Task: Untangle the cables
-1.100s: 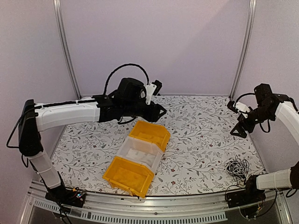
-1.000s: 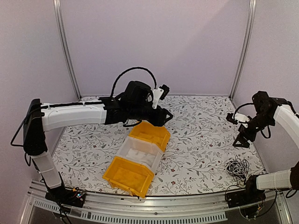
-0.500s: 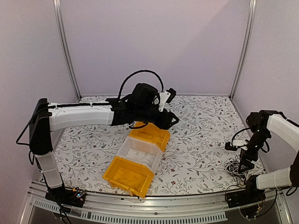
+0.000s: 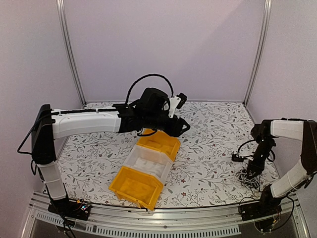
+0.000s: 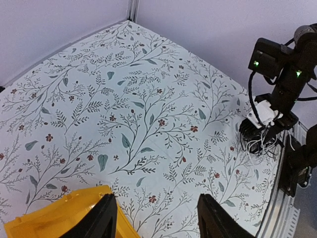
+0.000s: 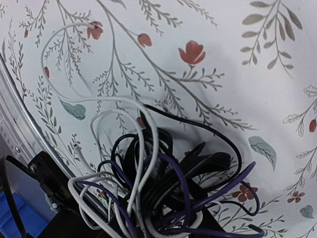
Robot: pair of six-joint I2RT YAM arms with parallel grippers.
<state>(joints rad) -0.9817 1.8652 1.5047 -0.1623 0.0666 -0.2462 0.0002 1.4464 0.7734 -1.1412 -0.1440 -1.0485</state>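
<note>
The cables (image 4: 251, 177) lie in a small tangled bunch of black, white and purple wires (image 6: 168, 183) on the floral table near its front right corner. My right gripper (image 4: 252, 168) points straight down into the bunch. In the right wrist view the wires heap over and between its dark fingers (image 6: 163, 228), which stand pinched in on them. A white loop (image 6: 64, 59) trails out over the table. My left gripper (image 4: 182, 126) hangs open and empty above the far yellow bin, its fingers (image 5: 106, 218) wide apart. The left wrist view shows the cables (image 5: 260, 139) under the right arm.
Three bins sit in a diagonal row mid-table: a yellow bin (image 4: 159, 141), a clear bin (image 4: 148, 162) and a yellow bin (image 4: 136, 186). The table's metal front rail (image 6: 20, 124) and the right arm's base (image 4: 255, 208) lie close beside the bunch.
My right arm dropped from high at the right side down onto the cable bunch, and its jaws closed in. My left arm drifted right over the far bin, then held still.
</note>
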